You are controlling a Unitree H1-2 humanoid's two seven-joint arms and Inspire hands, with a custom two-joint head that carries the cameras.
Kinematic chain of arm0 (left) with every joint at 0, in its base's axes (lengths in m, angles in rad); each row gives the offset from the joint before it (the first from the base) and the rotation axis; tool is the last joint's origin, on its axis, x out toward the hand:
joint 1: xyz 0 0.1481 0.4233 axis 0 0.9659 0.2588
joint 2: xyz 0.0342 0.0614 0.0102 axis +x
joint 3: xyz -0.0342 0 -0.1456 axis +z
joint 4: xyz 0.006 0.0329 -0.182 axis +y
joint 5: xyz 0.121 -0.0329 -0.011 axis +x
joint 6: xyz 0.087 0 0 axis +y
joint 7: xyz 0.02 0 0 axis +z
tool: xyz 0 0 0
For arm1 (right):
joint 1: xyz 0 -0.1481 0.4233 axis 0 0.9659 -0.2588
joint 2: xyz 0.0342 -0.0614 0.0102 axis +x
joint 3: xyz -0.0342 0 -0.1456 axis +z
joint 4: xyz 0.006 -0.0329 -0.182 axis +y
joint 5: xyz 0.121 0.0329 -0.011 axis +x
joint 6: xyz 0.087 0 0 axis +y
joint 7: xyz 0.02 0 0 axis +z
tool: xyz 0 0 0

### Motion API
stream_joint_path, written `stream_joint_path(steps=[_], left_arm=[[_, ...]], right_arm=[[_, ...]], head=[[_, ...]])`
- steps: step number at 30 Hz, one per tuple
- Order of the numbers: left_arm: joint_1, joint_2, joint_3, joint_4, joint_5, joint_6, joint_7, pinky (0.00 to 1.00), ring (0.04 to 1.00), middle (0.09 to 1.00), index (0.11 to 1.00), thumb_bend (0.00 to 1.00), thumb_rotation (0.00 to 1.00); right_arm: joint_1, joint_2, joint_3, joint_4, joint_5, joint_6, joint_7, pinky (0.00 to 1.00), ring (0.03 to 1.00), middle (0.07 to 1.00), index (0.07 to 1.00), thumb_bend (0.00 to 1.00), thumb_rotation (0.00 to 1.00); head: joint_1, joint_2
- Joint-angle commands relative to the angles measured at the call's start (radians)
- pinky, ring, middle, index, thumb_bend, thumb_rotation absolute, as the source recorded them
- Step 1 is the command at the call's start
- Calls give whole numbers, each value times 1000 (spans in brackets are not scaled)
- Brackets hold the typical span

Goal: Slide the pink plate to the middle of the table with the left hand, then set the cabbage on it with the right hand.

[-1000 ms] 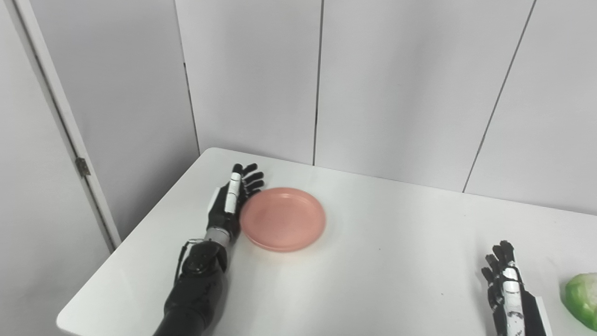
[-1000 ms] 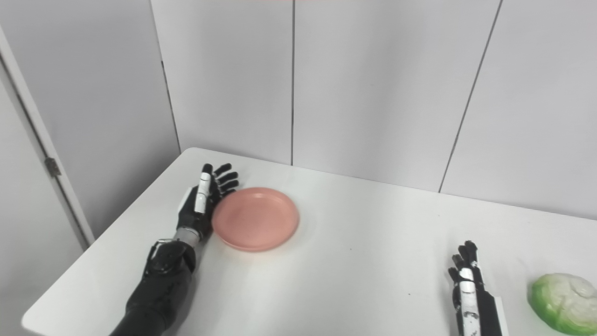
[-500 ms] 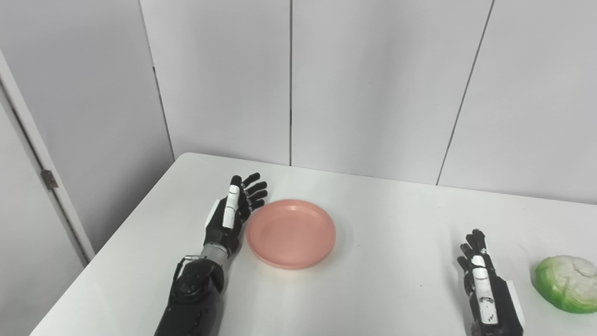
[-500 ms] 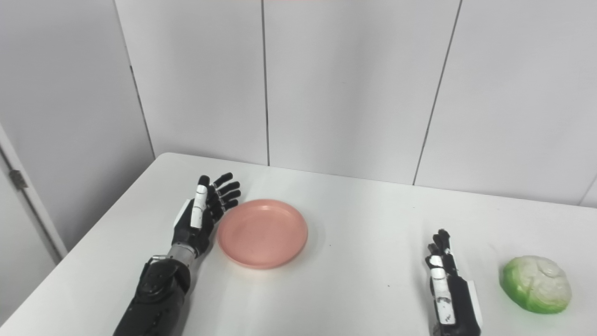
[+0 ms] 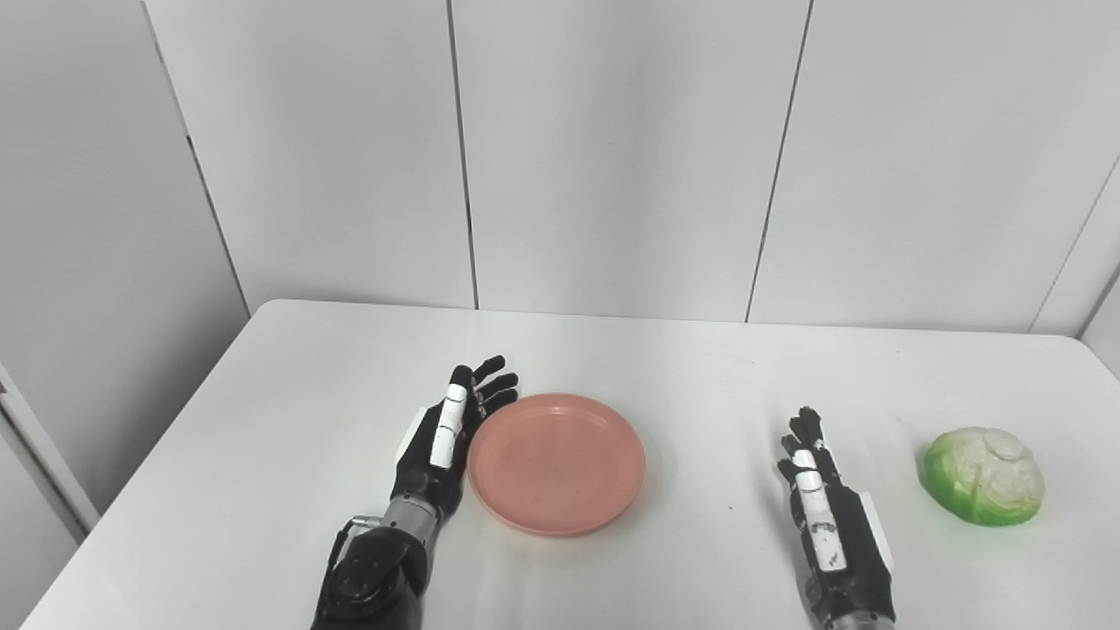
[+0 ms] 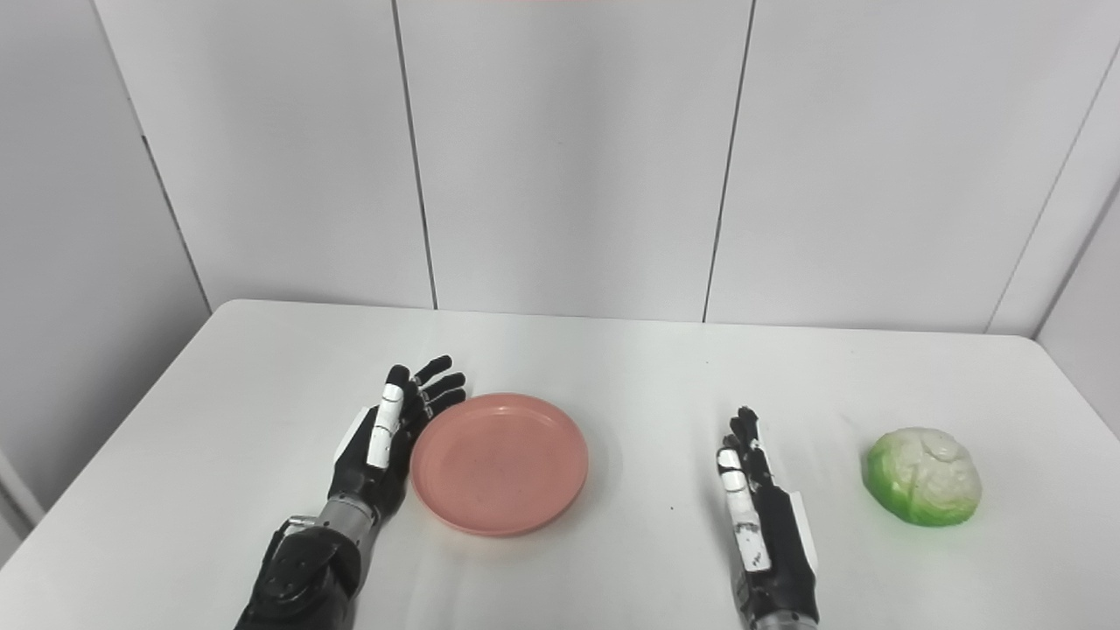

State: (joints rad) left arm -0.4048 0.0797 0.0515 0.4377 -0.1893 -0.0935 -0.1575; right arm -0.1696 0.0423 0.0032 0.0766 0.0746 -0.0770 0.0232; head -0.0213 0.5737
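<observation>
On the white surface (image 5: 262,420), the right hand (image 5: 827,516) stands on its edge near the front with fingers straight and holds nothing, a clear gap away from the cabbage (image 5: 983,476) on its right. The left hand (image 5: 442,446) is also open with fingers spread, empty, and its palm is against the left rim of the pink plate (image 5: 556,462), which lies a little left of the middle.

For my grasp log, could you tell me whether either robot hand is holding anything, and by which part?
Nothing is held. The left robot hand is open, edge-on against the pink plate's left rim; the right robot hand is open, apart from the cabbage.
</observation>
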Motion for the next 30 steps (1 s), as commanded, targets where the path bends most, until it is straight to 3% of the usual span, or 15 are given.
stream_joint_path(steps=[1, 7, 23, 30], left_arm=[[-19, -20, -11, -41, -6, 7, -14, 889, 851, 840, 839, 845, 1000], [9, -54, -32, -59, -10, 2, -34, 906, 855, 848, 848, 835, 1000], [28, -145, -85, -93, 16, 30, -13, 926, 882, 862, 861, 861, 1000], [38, -165, -97, -102, 32, 47, 1, 961, 911, 885, 887, 864, 1000]], right_arm=[[-21, 15, 5, -29, -6, -3, -9, 1000, 1000, 1000, 1000, 623, 878], [-26, 29, 12, -45, -25, 10, -25, 1000, 1000, 1000, 1000, 626, 881], [-52, 18, 9, -112, -47, 78, -40, 1000, 1000, 1000, 1000, 639, 889], [-77, -62, 4, -212, -77, 168, -19, 1000, 1000, 1000, 1000, 631, 881]], head=[[-29, 5], [-102, 26], [-144, 60], [-166, 59]])
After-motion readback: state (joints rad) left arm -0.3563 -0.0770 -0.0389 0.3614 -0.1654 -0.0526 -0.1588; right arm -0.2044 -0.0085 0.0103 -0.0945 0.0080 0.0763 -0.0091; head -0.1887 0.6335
